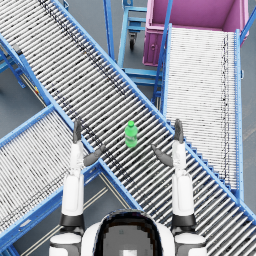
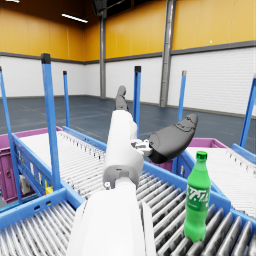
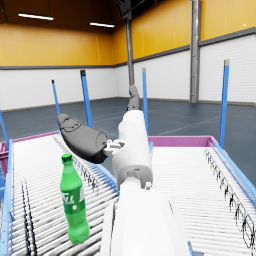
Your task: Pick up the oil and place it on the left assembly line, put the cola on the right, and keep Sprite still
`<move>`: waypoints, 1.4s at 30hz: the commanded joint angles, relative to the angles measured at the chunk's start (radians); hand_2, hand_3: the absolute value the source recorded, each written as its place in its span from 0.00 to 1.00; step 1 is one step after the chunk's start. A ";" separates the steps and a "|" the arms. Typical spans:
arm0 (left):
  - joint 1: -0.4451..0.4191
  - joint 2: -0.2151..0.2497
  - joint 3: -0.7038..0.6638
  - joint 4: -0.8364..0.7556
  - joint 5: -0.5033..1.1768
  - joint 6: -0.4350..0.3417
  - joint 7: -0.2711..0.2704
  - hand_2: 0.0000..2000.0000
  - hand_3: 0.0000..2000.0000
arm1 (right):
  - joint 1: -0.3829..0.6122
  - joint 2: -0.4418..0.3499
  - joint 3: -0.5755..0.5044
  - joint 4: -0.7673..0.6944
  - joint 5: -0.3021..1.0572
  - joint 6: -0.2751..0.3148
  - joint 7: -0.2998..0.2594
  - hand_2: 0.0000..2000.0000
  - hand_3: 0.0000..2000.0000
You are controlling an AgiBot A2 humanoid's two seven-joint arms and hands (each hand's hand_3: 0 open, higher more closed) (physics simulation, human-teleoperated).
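Green bottle (image 1: pixel 131 135) at frame centre reads as the Sprite: keep your left hand (image 1: pixel 80 145) and right hand (image 1: pixel 173 146), both spread and empty, off it.

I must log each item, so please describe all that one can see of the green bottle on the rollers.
The green bottle looks like translucent green plastic, with a green cap and a label with white lettering. It stands upright on the middle roller conveyor, between the left hand and right hand; neither touches it.
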 commanded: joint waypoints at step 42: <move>0.053 -0.247 0.151 -0.019 -0.399 0.095 0.095 0.00 0.00 | 0.053 0.253 0.155 0.019 -0.357 0.094 -0.095 0.00 0.00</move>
